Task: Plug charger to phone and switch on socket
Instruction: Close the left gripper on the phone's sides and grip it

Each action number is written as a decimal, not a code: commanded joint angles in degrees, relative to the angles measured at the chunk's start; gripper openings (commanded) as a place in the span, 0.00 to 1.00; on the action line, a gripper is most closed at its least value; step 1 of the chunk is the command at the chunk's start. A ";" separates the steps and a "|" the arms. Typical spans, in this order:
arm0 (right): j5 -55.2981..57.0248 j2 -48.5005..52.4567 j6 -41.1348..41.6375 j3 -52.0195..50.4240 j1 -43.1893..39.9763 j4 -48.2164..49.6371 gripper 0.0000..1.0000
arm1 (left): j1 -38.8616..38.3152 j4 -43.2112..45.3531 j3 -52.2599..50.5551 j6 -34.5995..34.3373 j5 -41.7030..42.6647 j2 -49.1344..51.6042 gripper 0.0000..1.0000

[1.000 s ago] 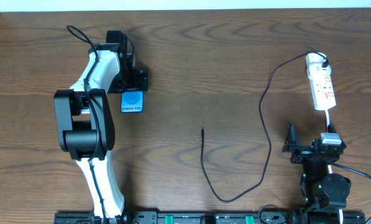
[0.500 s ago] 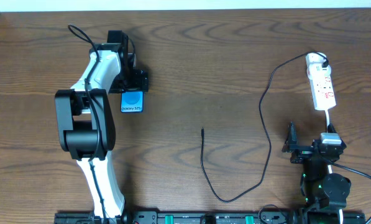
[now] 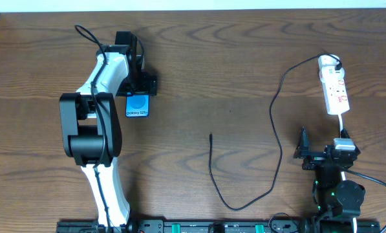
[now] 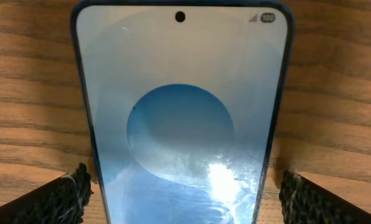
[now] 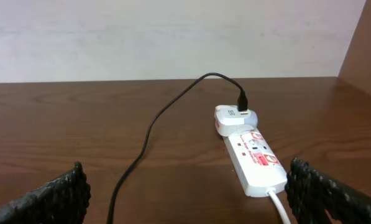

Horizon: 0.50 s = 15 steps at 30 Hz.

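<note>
Brown wood-grain desk (image 3: pixel 199 58) held the phone (image 3: pixel 138 105) loose at its left, so the left gripper (image 4: pixel 184 199), wide open astride the phone and seemingly not touching it, could skid it by closing off-centre; tugging the thin charger (image 3: pixel 272 110) (tip (image 3: pixel 211 136) lying mid-desk) might drag the socket (image 3: pixel 335 87) at the right. Right gripper (image 5: pixel 185 193) hung open, empty, near that socket. Count stood at one phone, one charger, one socket, two grippers.

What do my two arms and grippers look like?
The left arm has white links with bulky black joint housings and a thin black cable looping along it. The right arm is mostly black, with small green lights. The left fingers and right fingers are black with a rough, knobbly texture.
</note>
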 commanded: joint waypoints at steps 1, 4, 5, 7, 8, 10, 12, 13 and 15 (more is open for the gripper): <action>0.24 -0.37 -0.63 -0.07 0.33 -0.26 0.99 | 0.09 0.04 -0.50 0.96 -1.29 0.92 0.98; 0.24 -0.37 -0.63 -0.07 0.33 -0.28 0.99 | 0.09 0.02 -0.50 0.96 -1.27 0.92 0.98; 0.24 -0.37 -0.63 -0.07 0.33 -0.26 0.99 | 0.09 0.02 -0.50 0.96 -1.27 0.92 0.98; 0.24 -0.37 -0.63 -0.07 0.33 -0.26 0.99 | 0.09 0.00 -0.57 0.87 -1.25 0.92 0.98; 0.24 -0.37 -0.63 -0.07 0.33 -0.26 0.99 | 0.09 0.02 -0.66 0.76 -1.22 0.92 0.98; 0.24 -0.37 -0.63 -0.07 0.33 -0.26 0.99 | 0.09 0.07 -1.25 0.79 -1.25 0.92 0.98; 0.24 -0.37 -0.63 -0.07 0.33 -0.26 0.99 | 0.09 0.33 -2.12 0.79 -1.25 0.92 0.98; 0.24 -0.37 -0.63 -0.07 0.33 -0.26 0.99 | 0.09 0.48 -2.51 0.79 -1.25 0.92 0.98; 0.24 -0.37 -0.63 -0.07 0.33 -0.26 0.99 | 0.09 0.50 -3.13 0.81 -1.25 0.92 0.98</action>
